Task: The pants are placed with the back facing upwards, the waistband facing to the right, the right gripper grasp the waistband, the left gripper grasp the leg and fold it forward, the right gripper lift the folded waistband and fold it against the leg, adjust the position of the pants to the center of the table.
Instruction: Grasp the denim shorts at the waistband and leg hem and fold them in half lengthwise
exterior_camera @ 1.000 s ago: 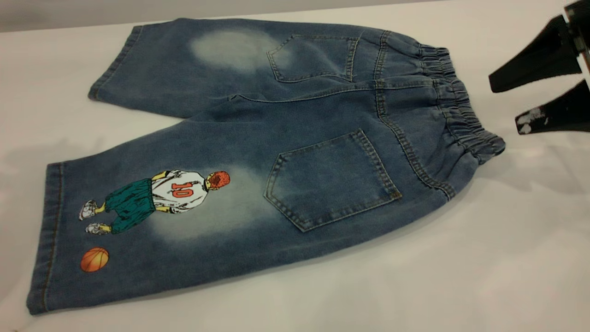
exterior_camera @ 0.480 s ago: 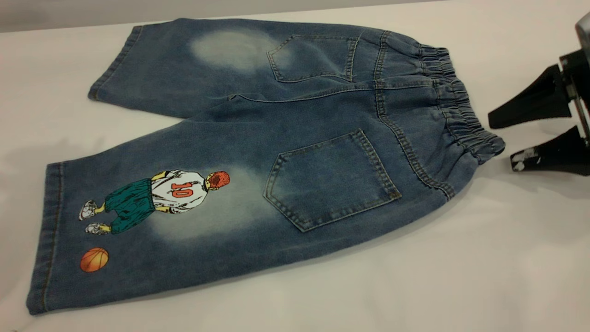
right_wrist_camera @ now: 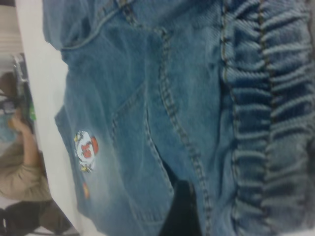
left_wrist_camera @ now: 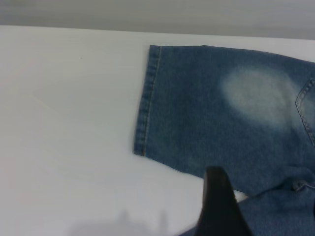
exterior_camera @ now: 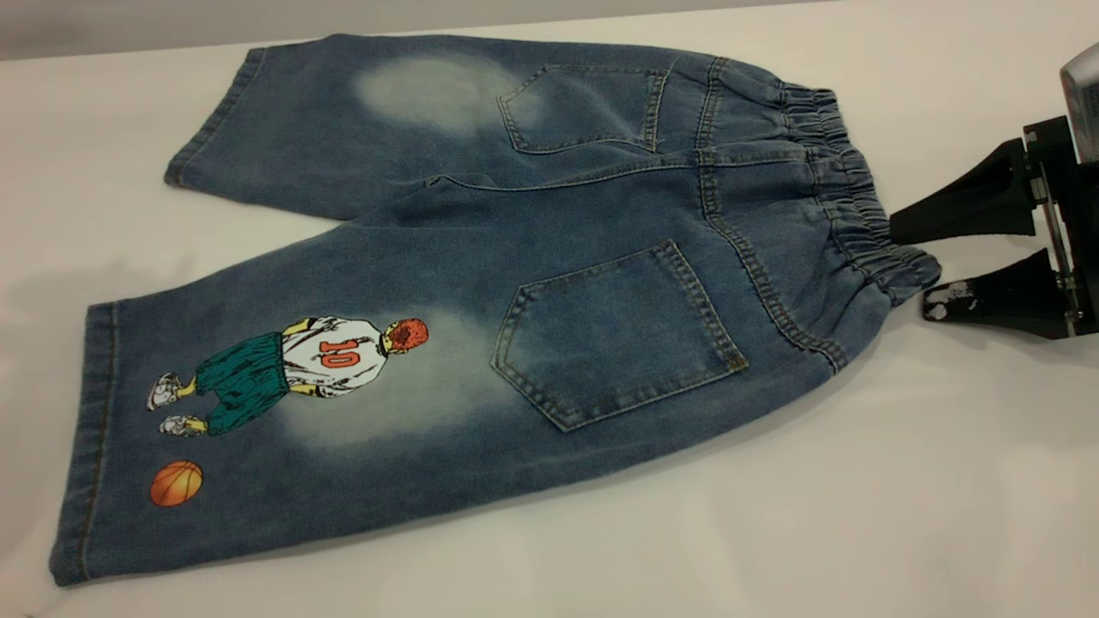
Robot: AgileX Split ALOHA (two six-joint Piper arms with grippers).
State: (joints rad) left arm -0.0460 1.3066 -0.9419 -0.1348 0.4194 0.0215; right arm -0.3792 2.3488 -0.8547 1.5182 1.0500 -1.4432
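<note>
On the white table my denim pants lie flat, back pockets up, legs toward the left, elastic waistband to the right. My right tool sits at the waistband's edge with its fingers spread, one above and one below the hem. My left tool hovers over the far leg's cuff; it is part open.

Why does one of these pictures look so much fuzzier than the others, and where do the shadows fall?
Exterior view: sharp, soft even light, faint shadow under the right gripper beside the waistband. Right wrist view: blurred, pants very close. Left wrist view: slightly soft, dim shadow on the table.
</note>
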